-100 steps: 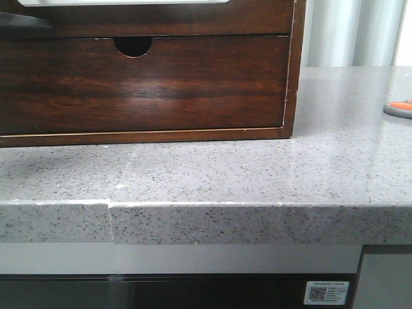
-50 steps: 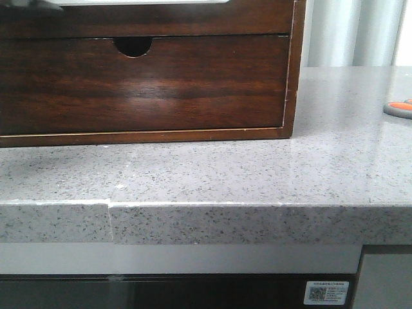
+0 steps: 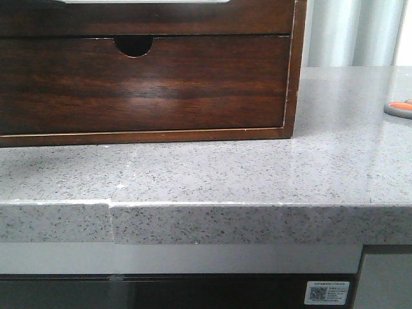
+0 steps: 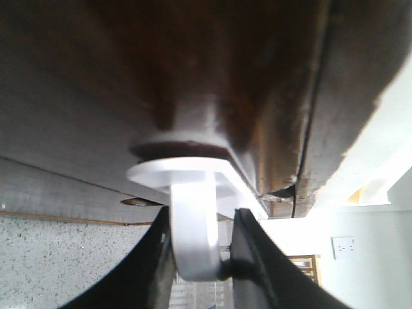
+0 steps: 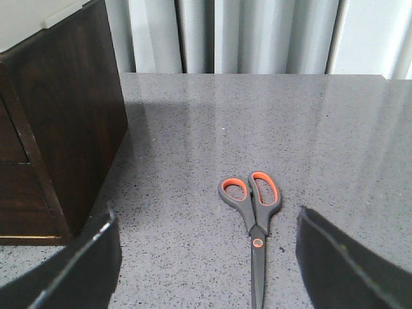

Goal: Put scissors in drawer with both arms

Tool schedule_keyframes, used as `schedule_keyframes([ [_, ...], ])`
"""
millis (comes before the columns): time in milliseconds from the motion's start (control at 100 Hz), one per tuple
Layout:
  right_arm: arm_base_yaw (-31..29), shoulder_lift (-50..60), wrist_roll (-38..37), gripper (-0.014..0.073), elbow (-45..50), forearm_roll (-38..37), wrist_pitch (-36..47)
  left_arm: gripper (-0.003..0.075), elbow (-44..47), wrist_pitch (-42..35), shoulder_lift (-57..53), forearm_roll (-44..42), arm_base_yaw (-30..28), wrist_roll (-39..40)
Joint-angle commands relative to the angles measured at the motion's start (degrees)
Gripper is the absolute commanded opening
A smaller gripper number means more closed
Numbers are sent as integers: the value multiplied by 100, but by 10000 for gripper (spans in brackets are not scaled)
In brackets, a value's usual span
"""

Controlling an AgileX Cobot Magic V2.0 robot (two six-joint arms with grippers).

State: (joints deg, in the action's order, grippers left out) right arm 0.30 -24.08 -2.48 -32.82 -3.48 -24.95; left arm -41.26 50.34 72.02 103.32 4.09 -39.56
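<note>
The scissors (image 5: 253,212), grey with orange inside the loops, lie flat on the grey stone counter, blades toward my right gripper (image 5: 205,219). That gripper is open above the counter, with the scissors between its fingers and nearer one of them. In the front view the scissors (image 3: 399,108) show only at the far right edge. The drawer (image 3: 161,19) is the dark glossy strip at the top of the wooden cabinet. My left gripper (image 4: 201,257) is shut on the drawer's white ring handle (image 4: 193,225), close under the drawer front (image 4: 161,77). Only a dark bit of the left gripper shows in the front view, at the top left edge.
Below the drawer is a second dark drawer with a half-round notch (image 3: 134,45). The cabinet's side (image 5: 64,129) stands close beside the right gripper. The counter's front edge (image 3: 225,222) runs across the front view; pale curtains (image 5: 257,35) hang behind.
A dark shape at the top left of the front view has risen almost out of the picture. The scissors and cabinet have not moved.
</note>
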Motion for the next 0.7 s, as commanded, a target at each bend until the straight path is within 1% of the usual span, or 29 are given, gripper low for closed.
schedule_keyframes([
  [0, -21, -77, 17, 508, -199, -53, 472, 59, -181, 553, -126, 365, 16, -302],
  [140, -21, -77, 17, 508, -199, -53, 472, 59, -181, 783, -126, 351, 6, -302],
  [220, -21, -77, 17, 508, -199, -53, 472, 59, -181, 848, -136, 192, 6, -302],
  [340, -21, -77, 17, 508, -199, -53, 472, 59, -146, 1150, -149, 119, 6, -285],
  [470, -21, -77, 17, 508, -199, -53, 472, 59, -48, 1123, -322, 96, 6, -285],
  [690, -21, -77, 17, 508, -199, -53, 472, 59, 391, 1086, -896, -21, 6, -285],
])
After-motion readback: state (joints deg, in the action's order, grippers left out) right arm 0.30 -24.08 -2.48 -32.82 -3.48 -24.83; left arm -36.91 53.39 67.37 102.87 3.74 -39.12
